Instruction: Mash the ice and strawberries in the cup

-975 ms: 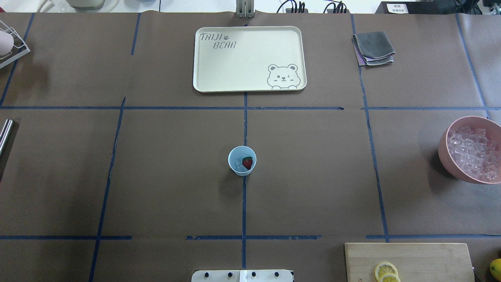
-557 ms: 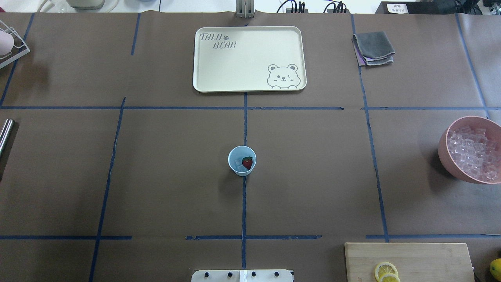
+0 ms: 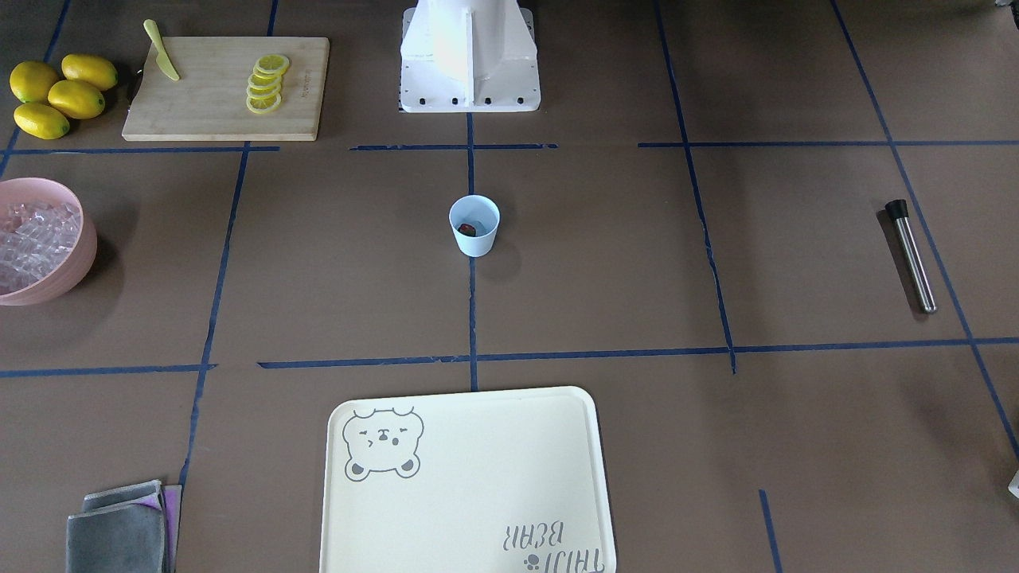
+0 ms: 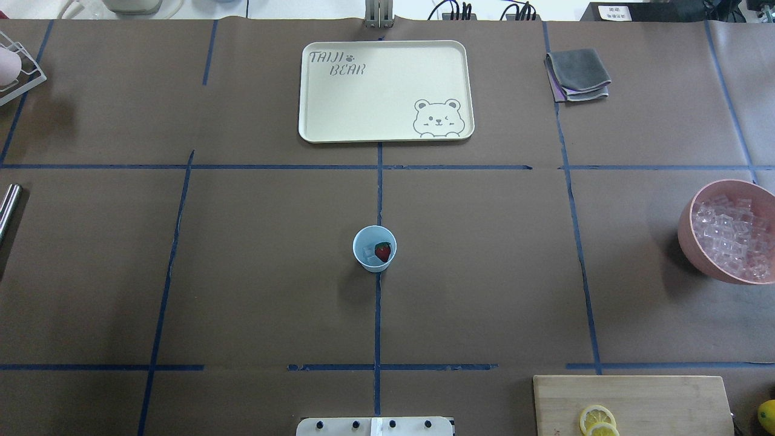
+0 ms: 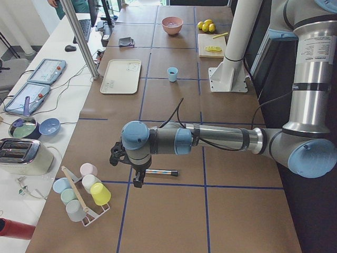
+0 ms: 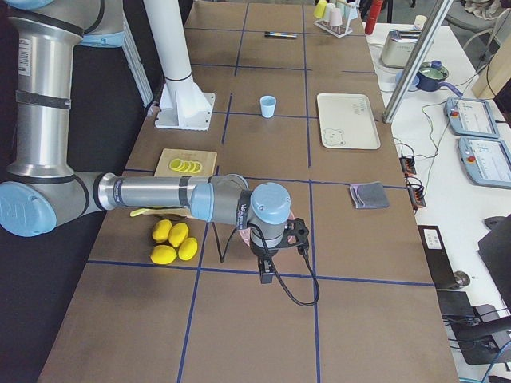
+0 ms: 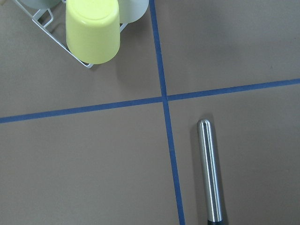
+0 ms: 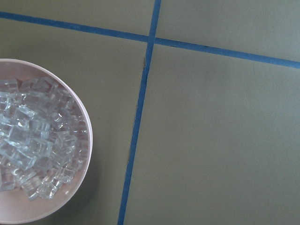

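Note:
The pale blue cup [image 4: 375,248] stands upright at the table's middle, also in the front view [image 3: 474,226]. Inside it lie a red strawberry [image 4: 382,252] and a clear ice cube [image 4: 368,252]. A steel muddler rod [image 3: 911,255] lies flat at the table's left end; the left wrist view looks down on it [image 7: 209,171]. My left gripper [image 5: 138,179] hangs high above that rod; I cannot tell if it is open or shut. My right gripper [image 6: 266,275] hangs at the table's right end, beside the pink bowl; I cannot tell its state. Both are far from the cup.
A pink bowl [image 4: 687,227] full of ice cubes stands at the right edge. A cream tray [image 4: 385,91] lies at the back, a grey cloth [image 4: 577,74] back right. A cutting board [image 4: 633,402] bears lemon slices. A rack of cups [image 5: 81,195] stands beyond the rod.

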Controlling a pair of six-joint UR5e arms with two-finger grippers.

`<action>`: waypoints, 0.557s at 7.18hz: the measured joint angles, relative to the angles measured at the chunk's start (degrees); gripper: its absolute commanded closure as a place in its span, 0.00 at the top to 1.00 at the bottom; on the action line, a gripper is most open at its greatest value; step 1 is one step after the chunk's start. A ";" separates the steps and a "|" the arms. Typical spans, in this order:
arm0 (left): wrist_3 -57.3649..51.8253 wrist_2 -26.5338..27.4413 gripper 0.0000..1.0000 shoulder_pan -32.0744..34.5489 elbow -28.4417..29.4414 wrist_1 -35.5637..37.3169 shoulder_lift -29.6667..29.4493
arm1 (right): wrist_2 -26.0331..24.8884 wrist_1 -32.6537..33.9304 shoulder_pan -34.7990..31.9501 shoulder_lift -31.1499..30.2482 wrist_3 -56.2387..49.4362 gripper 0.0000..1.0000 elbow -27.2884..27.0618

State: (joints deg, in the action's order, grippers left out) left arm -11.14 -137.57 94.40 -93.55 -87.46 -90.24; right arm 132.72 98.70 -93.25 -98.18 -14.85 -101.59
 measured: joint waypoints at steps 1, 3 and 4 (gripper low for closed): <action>-0.03 0.72 1.00 -0.07 0.43 -0.64 0.12 | 0.00 0.00 0.00 -0.01 0.02 1.00 0.04; -0.08 3.16 1.00 -0.16 0.54 -0.92 0.36 | 0.00 0.00 0.00 -0.05 0.08 1.00 0.16; -0.05 3.62 1.00 -0.17 0.55 -0.93 0.41 | 0.00 0.00 0.00 -0.02 0.08 1.00 0.15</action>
State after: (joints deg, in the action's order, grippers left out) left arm -11.19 -133.94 94.23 -93.00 -88.39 -89.82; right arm 132.72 98.70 -93.25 -98.21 -14.77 -101.44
